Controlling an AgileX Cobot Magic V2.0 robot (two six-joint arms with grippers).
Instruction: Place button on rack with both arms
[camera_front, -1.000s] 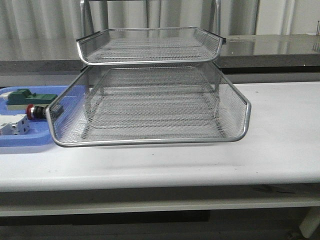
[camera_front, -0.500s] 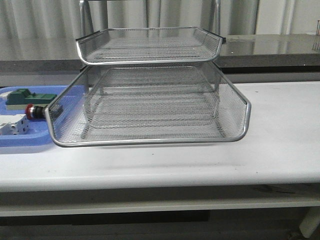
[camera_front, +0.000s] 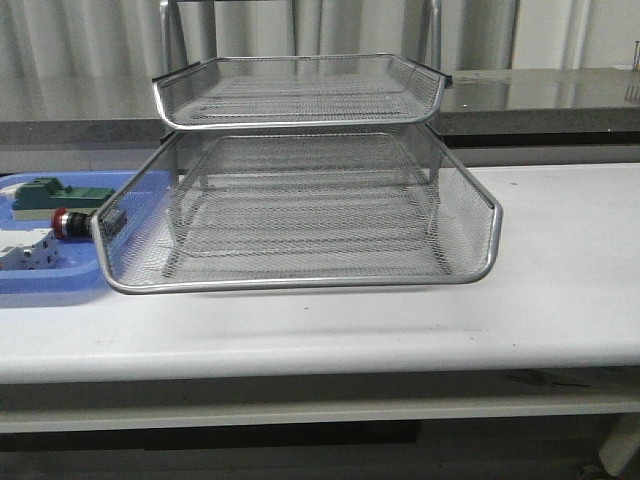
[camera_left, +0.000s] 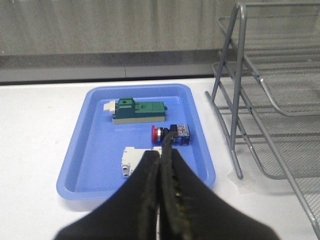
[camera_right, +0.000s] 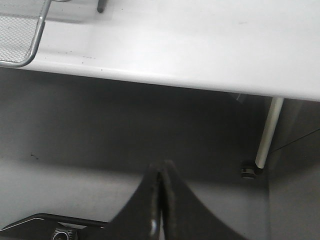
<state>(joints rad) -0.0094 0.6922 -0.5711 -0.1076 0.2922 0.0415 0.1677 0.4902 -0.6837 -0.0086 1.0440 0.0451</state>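
The button, with a red head, black body and blue rear block, lies on its side in the blue tray; in the front view the button shows at the far left, partly behind the rack's lower tray. The silver wire-mesh rack stands mid-table, its lower tray jutting out past the upper one. My left gripper is shut and empty, held up in front of the tray, short of the button. In front of the table edge, over the floor, my right gripper is shut and empty. Neither arm shows in the front view.
The blue tray also holds a green rectangular block and a white terminal block. The rack's metal legs stand just beside the tray. A white table leg shows in the right wrist view.
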